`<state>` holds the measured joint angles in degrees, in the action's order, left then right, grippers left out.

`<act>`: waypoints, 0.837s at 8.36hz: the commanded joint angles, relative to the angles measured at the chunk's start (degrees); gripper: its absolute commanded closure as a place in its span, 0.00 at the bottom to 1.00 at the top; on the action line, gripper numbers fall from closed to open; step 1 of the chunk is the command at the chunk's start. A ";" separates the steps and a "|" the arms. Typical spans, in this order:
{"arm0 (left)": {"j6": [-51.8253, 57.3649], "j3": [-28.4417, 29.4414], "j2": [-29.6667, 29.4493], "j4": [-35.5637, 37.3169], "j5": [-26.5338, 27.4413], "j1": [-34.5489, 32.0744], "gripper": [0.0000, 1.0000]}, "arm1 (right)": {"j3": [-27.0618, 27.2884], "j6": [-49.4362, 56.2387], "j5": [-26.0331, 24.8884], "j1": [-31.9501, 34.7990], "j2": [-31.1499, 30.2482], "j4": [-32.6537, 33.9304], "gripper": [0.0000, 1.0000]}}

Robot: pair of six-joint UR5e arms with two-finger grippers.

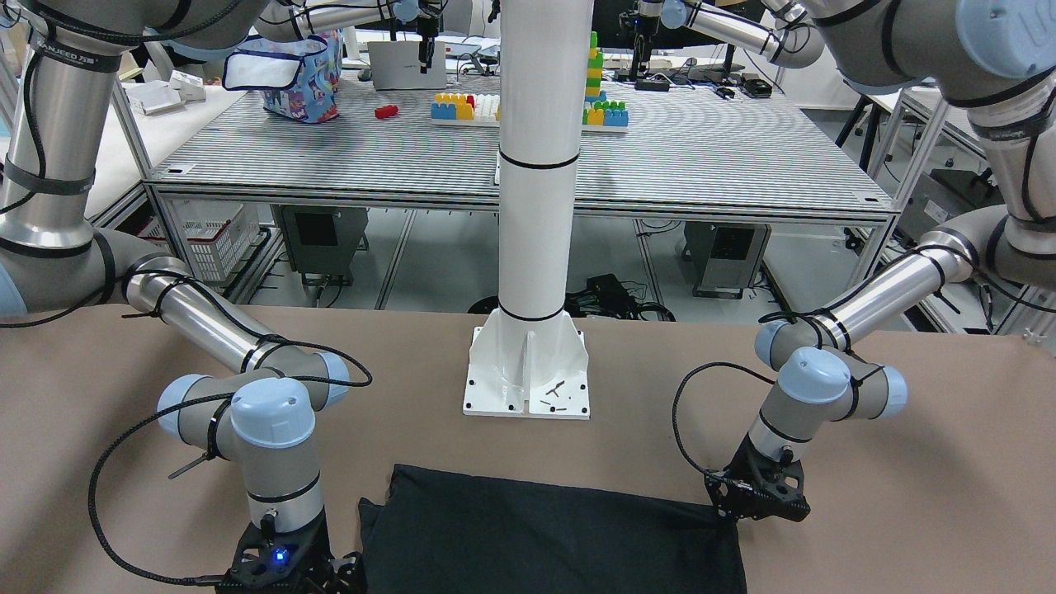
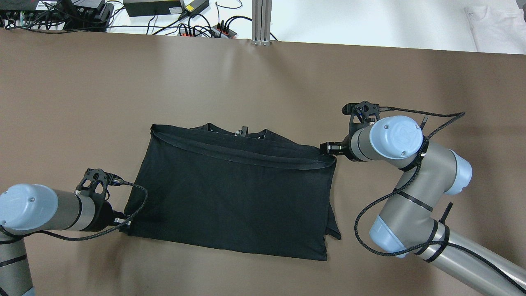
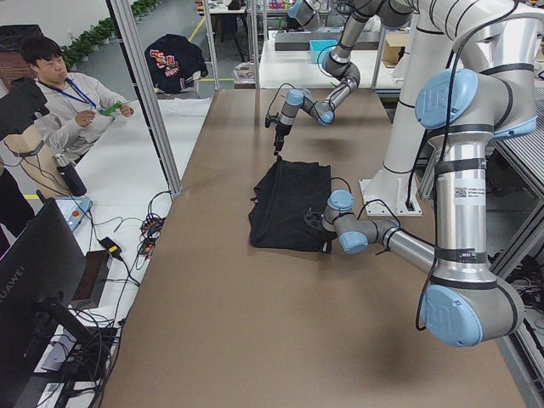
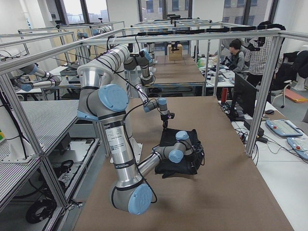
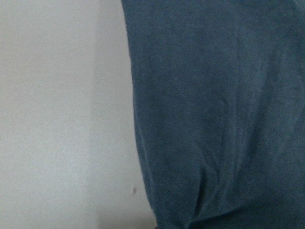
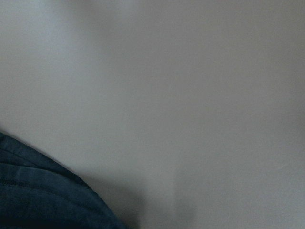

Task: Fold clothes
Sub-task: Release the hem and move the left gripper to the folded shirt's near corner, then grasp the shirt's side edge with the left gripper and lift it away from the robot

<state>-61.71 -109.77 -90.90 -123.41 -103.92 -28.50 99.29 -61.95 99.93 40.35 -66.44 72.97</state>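
A black garment [image 2: 234, 193] lies folded on the brown table, its hem band [image 2: 246, 154] running across the far side. My left gripper [image 2: 122, 222] is low at the garment's near-left corner. In the left wrist view the cloth [image 5: 214, 119] puckers toward the bottom edge, so the gripper looks shut on that corner. My right gripper [image 2: 327, 148] is low at the garment's far-right corner, beside the end of the hem band. The right wrist view shows only a cloth edge [image 6: 43, 195] at lower left. No fingers show, so I cannot tell its state.
The white base of the robot's post [image 1: 528, 371] stands on the table [image 2: 263, 82] near the garment. Cables and power strips [image 2: 185, 24] lie past the far table edge. Operators [image 3: 68, 110] stand beyond the table's side.
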 commanded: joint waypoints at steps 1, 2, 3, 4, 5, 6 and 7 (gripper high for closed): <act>1.15 -0.19 -0.32 0.62 -0.14 -3.02 1.00 | -0.14 0.25 0.00 0.00 0.00 -0.03 0.06; 3.33 0.60 -0.94 0.80 -0.14 -5.75 1.00 | -0.14 0.16 0.00 0.00 0.00 -0.03 0.06; 6.23 2.00 -3.47 2.46 -0.06 -8.99 1.00 | -0.14 -0.01 0.00 -0.09 0.00 -0.03 0.06; 8.17 2.97 -7.41 7.35 -0.14 -12.33 1.00 | -0.14 0.07 0.00 -0.09 0.00 -0.03 0.06; 10.62 6.46 -13.36 10.88 -0.14 -15.24 1.00 | -0.23 0.51 0.00 -0.09 -0.09 -0.03 0.06; 12.22 12.07 -18.73 10.91 -0.06 -17.44 1.00 | -0.23 0.60 0.00 -0.09 -0.26 -0.03 0.06; 13.54 18.82 -25.05 10.65 0.21 -19.46 1.00 | -0.23 0.60 0.00 -0.09 -0.35 -0.03 0.06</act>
<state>-51.18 -101.32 -105.22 -113.91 -104.00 -43.70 99.08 -61.51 99.93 40.26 -66.60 72.94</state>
